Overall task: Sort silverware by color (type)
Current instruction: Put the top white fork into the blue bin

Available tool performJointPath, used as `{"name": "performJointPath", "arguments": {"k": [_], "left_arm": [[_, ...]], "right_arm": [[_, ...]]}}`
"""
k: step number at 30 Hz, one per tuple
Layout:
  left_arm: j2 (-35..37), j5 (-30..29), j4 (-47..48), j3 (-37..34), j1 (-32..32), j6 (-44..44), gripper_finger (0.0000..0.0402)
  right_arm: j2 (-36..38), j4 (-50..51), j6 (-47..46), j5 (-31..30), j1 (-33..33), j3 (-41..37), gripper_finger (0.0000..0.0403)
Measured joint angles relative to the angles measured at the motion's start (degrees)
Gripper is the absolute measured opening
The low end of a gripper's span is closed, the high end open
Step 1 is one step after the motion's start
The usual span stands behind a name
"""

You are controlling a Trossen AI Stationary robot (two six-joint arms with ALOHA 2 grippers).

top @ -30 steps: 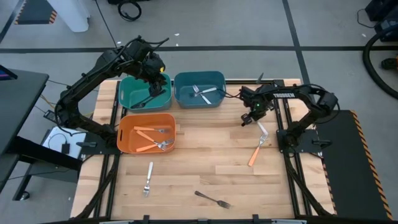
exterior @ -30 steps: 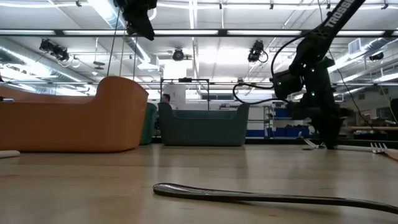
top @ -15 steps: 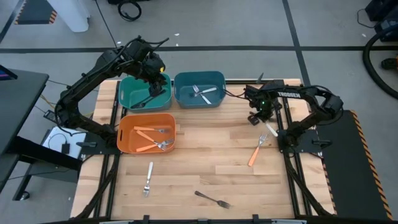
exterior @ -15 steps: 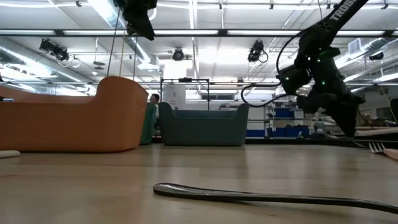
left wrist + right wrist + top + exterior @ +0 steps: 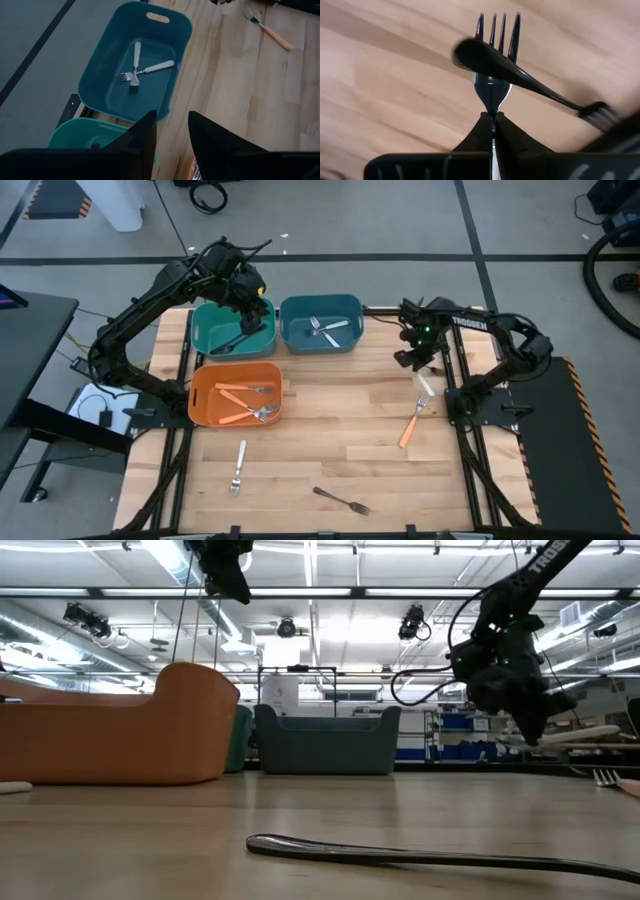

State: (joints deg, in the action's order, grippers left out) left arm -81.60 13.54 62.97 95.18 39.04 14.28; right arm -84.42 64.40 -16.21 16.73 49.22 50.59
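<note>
My right gripper [image 5: 413, 361] hangs above the table's far right part, shut on a fork with silver tines [image 5: 496, 30] and a pale handle [image 5: 590, 732]. A dark fork-shaped thing [image 5: 520, 75] crosses that fork in the right wrist view; whether they touch, I cannot tell. My left gripper [image 5: 172, 135] is open and holds nothing, high over the green bin [image 5: 215, 330], which holds a black fork [image 5: 236, 340]. The blue bin [image 5: 345, 308] holds two pale-handled forks [image 5: 137, 70]. The orange bin [image 5: 205, 395] holds orange-handled forks [image 5: 240, 390]. My right gripper pinches the fork by its neck [image 5: 493, 102], just behind the tines, between the two fingertips. The tines point straight out ahead of the fingers. The fork is lifted clear of the table, and its pale handle sticks out behind the gripper in the low view.
Three forks lie flat on the wood: an orange-handled one [image 5: 410, 422] near the right gripper, a pale one [image 5: 238, 467] below the orange bin, and a black one [image 5: 342, 500] by the near edge. The three bins stand together in the table's far left part.
My right gripper has risen from the tabletop and moved a little toward the far edge, tipping as it went. The pale-handled fork, which lay on the wood, has come up with it and now hangs clear.
</note>
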Motion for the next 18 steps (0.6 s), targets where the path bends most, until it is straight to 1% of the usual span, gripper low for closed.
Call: {"name": "performJointPath", "arguments": {"k": [5,8,11,14,18], "left_arm": [[0.0,0.0,0.0,0.0,0.0,0.5,0.0121],[0.0,0.0,-0.2,0.0,0.0,0.5,0.0121],[0.0,0.0,-0.5,0.0,0.0,0.5,0.0121],[0.0,0.0,-0.5,0.0,0.0,0.5,0.0121],[0.0,0.0,-0.5,0.0,0.0,0.5,0.0121]], "right_arm": [[0.0,-4.1,0.8,4.1,2.3,0.0,0.0006],[0.0,-7.7,0.4,8.0,3.1,0.0,0.0006],[0.0,-11.0,-1.5,10.6,3.2,0.0,0.0006],[0.0,-12.7,-1.8,12.1,3.2,0.0,0.0006],[0.0,-14.5,-2.2,15.6,2.9,0.5,0.0007]]}}
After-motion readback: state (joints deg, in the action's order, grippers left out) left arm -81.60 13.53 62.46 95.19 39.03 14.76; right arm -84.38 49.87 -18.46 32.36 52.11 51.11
